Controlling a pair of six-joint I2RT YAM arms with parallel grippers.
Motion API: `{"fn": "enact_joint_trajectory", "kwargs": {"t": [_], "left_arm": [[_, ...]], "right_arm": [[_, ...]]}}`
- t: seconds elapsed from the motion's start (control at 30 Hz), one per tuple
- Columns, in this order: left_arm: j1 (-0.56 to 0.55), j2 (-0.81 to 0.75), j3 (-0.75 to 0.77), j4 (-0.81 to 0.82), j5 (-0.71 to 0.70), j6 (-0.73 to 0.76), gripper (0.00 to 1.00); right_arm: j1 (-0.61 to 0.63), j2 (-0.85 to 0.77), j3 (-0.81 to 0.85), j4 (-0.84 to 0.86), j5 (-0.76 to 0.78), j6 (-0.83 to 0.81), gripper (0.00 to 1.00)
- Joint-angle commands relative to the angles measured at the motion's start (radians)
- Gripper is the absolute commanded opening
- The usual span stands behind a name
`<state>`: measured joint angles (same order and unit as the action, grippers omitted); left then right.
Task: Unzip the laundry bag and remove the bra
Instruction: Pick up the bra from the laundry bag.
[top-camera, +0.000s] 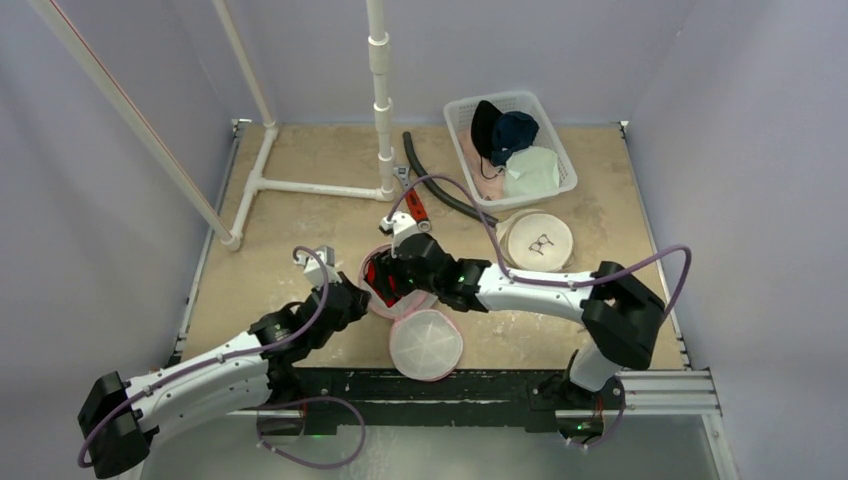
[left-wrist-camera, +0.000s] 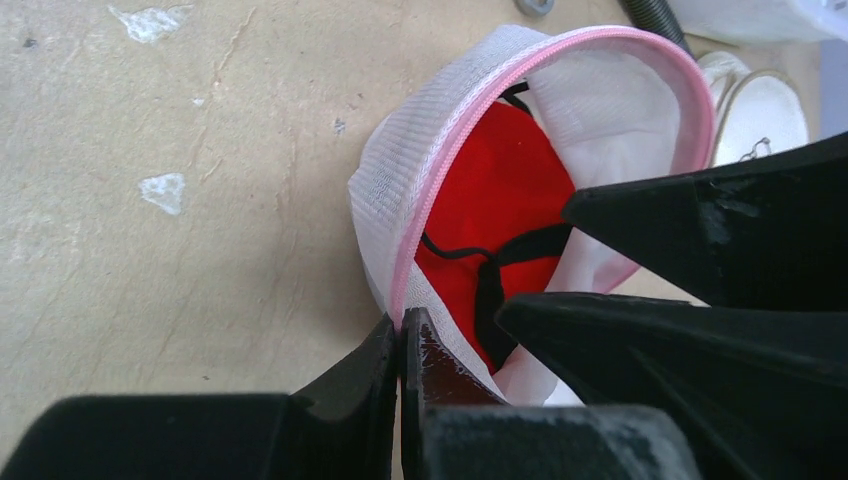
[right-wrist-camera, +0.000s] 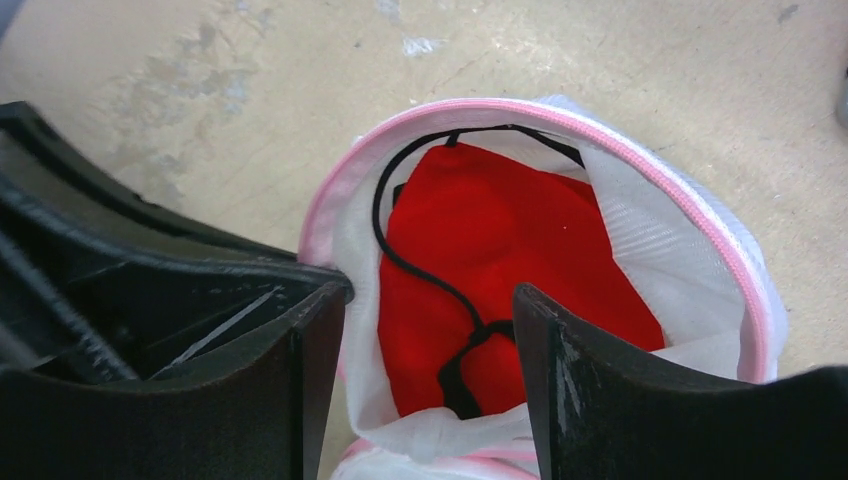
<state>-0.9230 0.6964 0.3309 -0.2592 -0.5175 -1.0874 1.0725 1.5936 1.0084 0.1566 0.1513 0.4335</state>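
Left claw is clamped on the pink rim of the mesh bag. Right claw hangs spread apart over the red bra inside.

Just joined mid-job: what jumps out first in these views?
The red bra with black straps stands out, lying inside the unzipped white mesh laundry bag with pink zipper trim near the middle of the table. The left gripper is shut on the bag's pink rim, while the right gripper hangs open directly over the bra.
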Motion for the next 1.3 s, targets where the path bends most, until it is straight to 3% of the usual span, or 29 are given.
{"fn": "enact_joint_trajectory", "kwargs": {"t": [0.0,0.13,0.47,0.8,0.97,1.13,1.27], "left_arm": [[0.005,0.000,0.038,-0.064,0.003,0.045,0.00],[0.005,-0.014,0.022,-0.060,0.008,0.047,0.00],[0.005,-0.062,-0.014,-0.023,0.027,0.049,0.00],[0.005,-0.078,-0.017,-0.021,0.027,0.061,0.00],[0.006,-0.070,-0.021,-0.012,0.028,0.063,0.00],[0.005,-0.070,-0.025,-0.012,0.029,0.057,0.00],[0.004,-0.072,-0.027,-0.010,0.030,0.054,0.00]], "right_arm": [[0.015,0.051,0.085,-0.044,0.092,0.007,0.67],[0.032,0.100,0.136,-0.066,0.168,0.039,0.74],[0.060,0.226,0.240,-0.125,0.295,0.090,0.77],[0.072,0.282,0.227,-0.190,0.376,0.106,0.71],[0.074,0.285,0.218,-0.214,0.390,0.100,0.58],[0.073,0.277,0.206,-0.231,0.393,0.097,0.25],[0.073,0.228,0.196,-0.247,0.391,0.087,0.04]]}}
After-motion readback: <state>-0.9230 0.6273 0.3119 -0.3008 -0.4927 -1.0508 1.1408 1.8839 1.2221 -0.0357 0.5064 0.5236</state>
